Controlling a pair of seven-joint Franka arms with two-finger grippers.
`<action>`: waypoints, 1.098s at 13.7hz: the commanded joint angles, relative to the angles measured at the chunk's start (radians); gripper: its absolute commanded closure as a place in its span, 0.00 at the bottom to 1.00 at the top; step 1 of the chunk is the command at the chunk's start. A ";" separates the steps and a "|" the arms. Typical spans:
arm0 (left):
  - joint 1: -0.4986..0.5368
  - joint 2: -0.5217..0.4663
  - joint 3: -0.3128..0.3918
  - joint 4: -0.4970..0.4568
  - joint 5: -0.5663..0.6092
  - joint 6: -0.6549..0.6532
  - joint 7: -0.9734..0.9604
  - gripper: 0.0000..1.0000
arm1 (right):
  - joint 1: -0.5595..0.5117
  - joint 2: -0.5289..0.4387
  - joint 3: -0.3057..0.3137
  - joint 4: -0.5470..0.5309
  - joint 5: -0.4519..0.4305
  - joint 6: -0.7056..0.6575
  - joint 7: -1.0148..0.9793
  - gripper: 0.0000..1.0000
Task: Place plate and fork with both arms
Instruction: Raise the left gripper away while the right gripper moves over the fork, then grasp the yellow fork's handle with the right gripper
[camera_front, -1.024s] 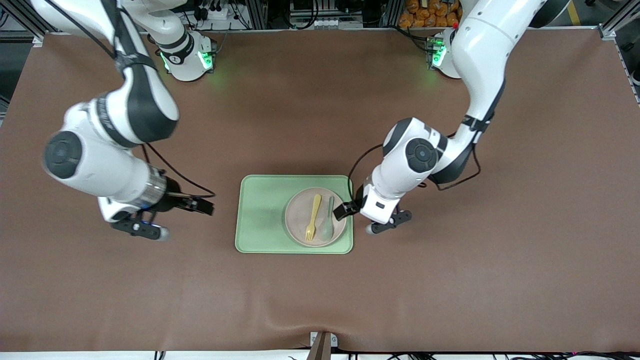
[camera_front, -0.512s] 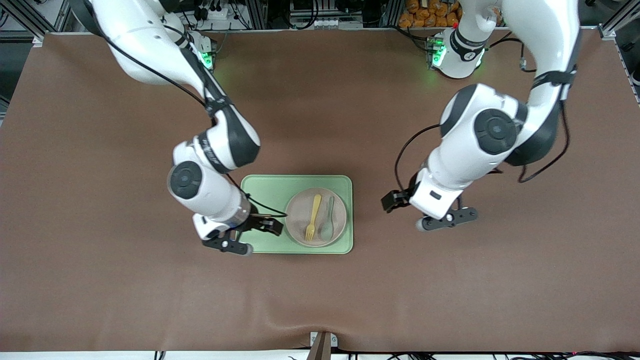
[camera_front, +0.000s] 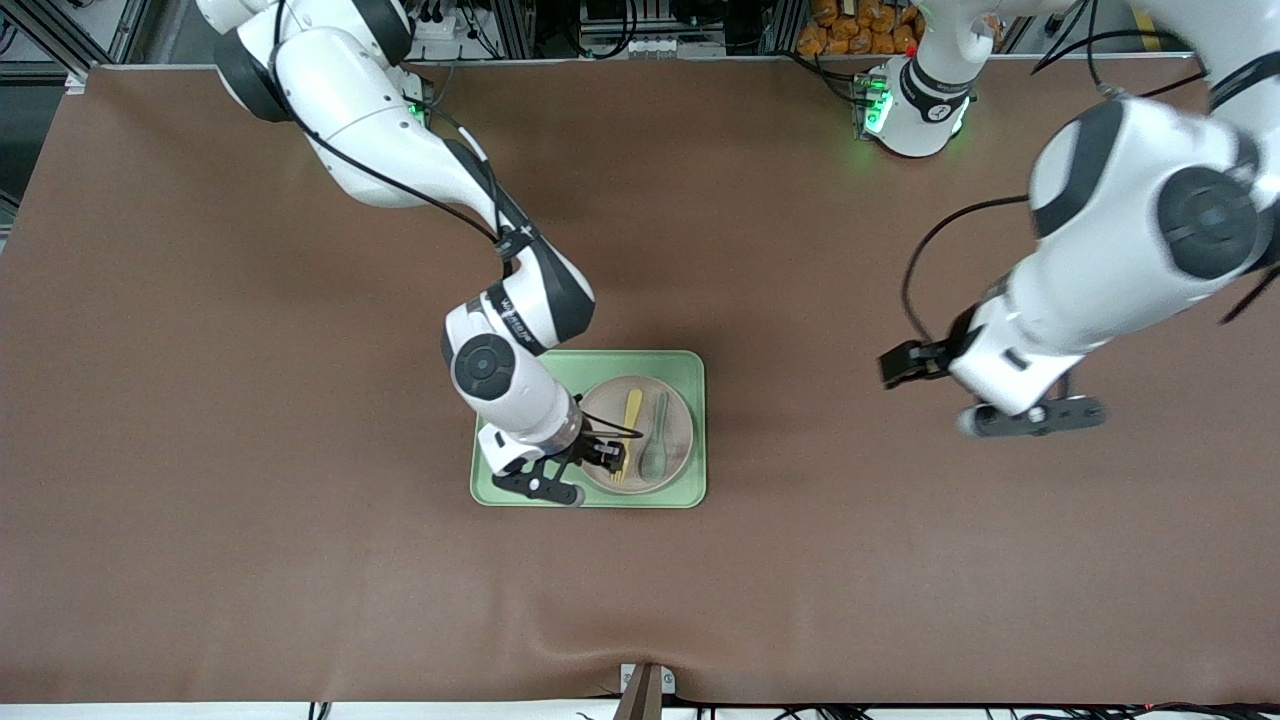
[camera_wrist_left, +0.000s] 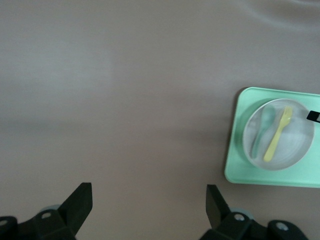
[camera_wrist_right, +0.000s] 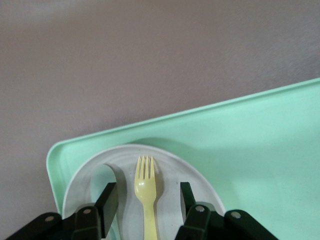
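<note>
On the brown table (camera_front: 300, 560) in the front view, you see a light-green tray (camera_front: 520, 385) near the middle, with the plate (camera_front: 682, 425) lying on its half toward the left arm's end. The fork (camera_front: 632, 412) lies on the plate, tines toward the front camera, and a muted green spoon (camera_front: 657, 445) lies beside it on the plate, toward the left arm's end. Your right gripper (camera_front: 598, 458) is low over the plate's edge, at the fork's tine end. Your left gripper (camera_front: 905, 365) hangs over bare table, well apart from the tray toward the left arm's end, and that arm is moving up and away.

From the left wrist view, you look down on bare table (camera_wrist_left: 125, 100) between two black fingers (camera_wrist_left: 80, 200) that stand wide apart with nothing between them. The tray (camera_wrist_left: 237, 160), the plate (camera_wrist_left: 295, 150), the fork (camera_wrist_left: 277, 135) and the spoon (camera_wrist_left: 261, 132) show off to one side.

From the right wrist view, the right gripper (camera_wrist_right: 147, 200) has one finger (camera_wrist_right: 107, 200) on each side of the fork (camera_wrist_right: 145, 187), just below its tines. The fingers are partly drawn in but small gaps show on both sides, so they do not yet grip it. The fork rests on the plate (camera_wrist_right: 200, 187), which sits on the tray (camera_wrist_right: 260, 150).
</note>
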 joint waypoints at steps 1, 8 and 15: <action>0.068 -0.113 -0.009 -0.020 0.018 -0.059 0.060 0.00 | 0.022 0.039 -0.015 0.054 -0.051 -0.054 0.024 0.41; 0.076 -0.299 0.154 -0.052 0.002 -0.244 0.356 0.00 | 0.073 0.059 -0.028 0.050 -0.063 -0.064 0.047 0.45; 0.028 -0.360 0.216 -0.120 0.012 -0.252 0.348 0.00 | 0.094 0.049 -0.027 0.048 -0.055 -0.183 0.061 0.50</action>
